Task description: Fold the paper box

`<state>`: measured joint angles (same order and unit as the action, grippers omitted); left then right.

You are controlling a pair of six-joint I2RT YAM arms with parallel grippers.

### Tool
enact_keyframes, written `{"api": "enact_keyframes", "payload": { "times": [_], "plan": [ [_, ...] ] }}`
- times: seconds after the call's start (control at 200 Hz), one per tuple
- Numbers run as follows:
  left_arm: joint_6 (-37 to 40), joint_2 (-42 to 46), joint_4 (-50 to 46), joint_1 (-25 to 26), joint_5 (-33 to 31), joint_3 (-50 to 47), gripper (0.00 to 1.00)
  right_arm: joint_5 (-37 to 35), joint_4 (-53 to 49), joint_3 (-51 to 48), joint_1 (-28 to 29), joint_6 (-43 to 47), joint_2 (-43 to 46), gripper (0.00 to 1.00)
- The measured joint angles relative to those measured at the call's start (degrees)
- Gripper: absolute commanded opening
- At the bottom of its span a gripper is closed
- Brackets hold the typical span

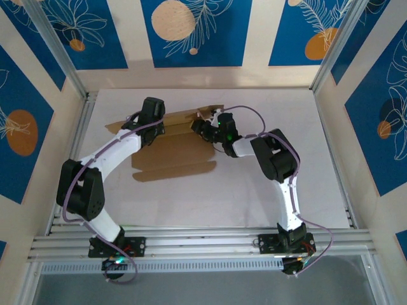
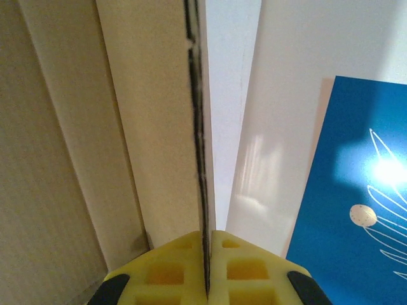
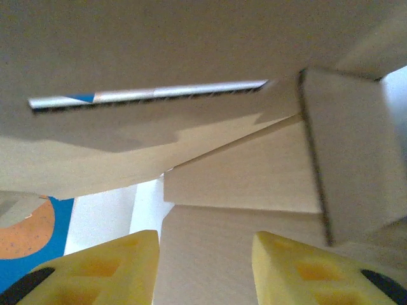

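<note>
Clamping an edge of the plain brown cardboard paper box, the left end effector likely steadies it for the half-open, empty right end effector.

Paper box plain brown; table white; wall panels blue, leaf-patterned.

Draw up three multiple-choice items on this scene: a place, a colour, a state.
1. On the table, the paper box lies: A) at the near right corner B) toward the far edge C) at the near left corner.
2. The paper box is: A) white B) green C) brown.
3. The jaws of the left gripper are: A) shut on the paper box's edge B) wide open C) holding a pen.

B, the top view shows it there; C, plain brown cardboard; A, the left wrist view shows them pinching its edge.
</note>
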<state>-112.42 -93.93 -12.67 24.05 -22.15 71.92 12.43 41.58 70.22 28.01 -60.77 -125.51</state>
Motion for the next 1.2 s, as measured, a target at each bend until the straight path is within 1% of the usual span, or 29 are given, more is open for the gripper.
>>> {"api": "enact_keyframes", "payload": {
  "times": [0.16,0.23,0.295,0.365,0.43,0.48,0.56,0.68,0.76,0.85,0.91,1.015,1.08,1.195],
  "plan": [
    [0.0,-0.1,0.5,0.0,0.1,-0.5,0.00,1.1,-3.6,1.4,0.9,1.2,-1.4,0.50],
    [0.0,-0.2,0.5,0.0,0.2,-0.5,0.00,1.2,-3.7,0.8,0.9,1.7,-1.4,0.52],
    [0.1,-0.2,0.6,0.0,0.3,-0.5,0.00,1.3,-2.9,-1.4,0.5,2.7,-0.4,0.53],
    [0.5,-0.2,0.4,0.0,0.6,-0.5,0.00,0.6,-1.9,-6.5,-0.2,4.3,2.9,0.52],
    [0.7,-0.2,0.1,0.0,0.7,-0.5,0.00,-2.2,-0.8,-12.8,-1.0,5.7,7.7,0.52],
    [1.0,-0.2,0.0,0.0,0.7,-0.5,0.00,-6.0,0.1,-18.0,-1.4,7.3,12.8,0.52],
    [1.1,-0.3,0.0,0.0,0.7,-0.5,0.00,-11.1,0.6,-22.6,-2.2,9.4,19.4,0.51],
    [1.3,-0.5,-0.2,0.0,0.6,-0.1,0.00,-17.7,-1.3,-23.2,-1.6,14.8,25.2,0.44],
    [1.4,-0.7,-0.2,0.1,0.6,-0.1,0.00,-22.7,-6.2,-22.0,0.3,19.6,27.3,0.44],
    [1.4,-0.7,-0.2,0.1,0.6,0.0,0.00,-25.7,-10.5,-19.9,3.2,24.9,27.3,0.43],
    [1.4,-0.7,-0.3,0.1,0.6,0.0,0.00,-26.0,-12.6,-18.6,4.4,27.1,26.7,0.38],
    [1.4,-0.8,-0.2,0.1,0.6,0.0,0.00,-25.6,-16.7,-13.5,5.0,29.7,22.4,0.24],
    [1.4,-0.8,-0.2,0.1,0.6,0.0,0.00,-26.5,-18.1,-11.7,4.7,29.7,20.2,0.21],
    [1.4,-0.8,-0.2,0.1,0.6,0.0,0.00,-27.9,-19.9,-11.5,4.0,28.2,18.3,0.15]
  ]
}}
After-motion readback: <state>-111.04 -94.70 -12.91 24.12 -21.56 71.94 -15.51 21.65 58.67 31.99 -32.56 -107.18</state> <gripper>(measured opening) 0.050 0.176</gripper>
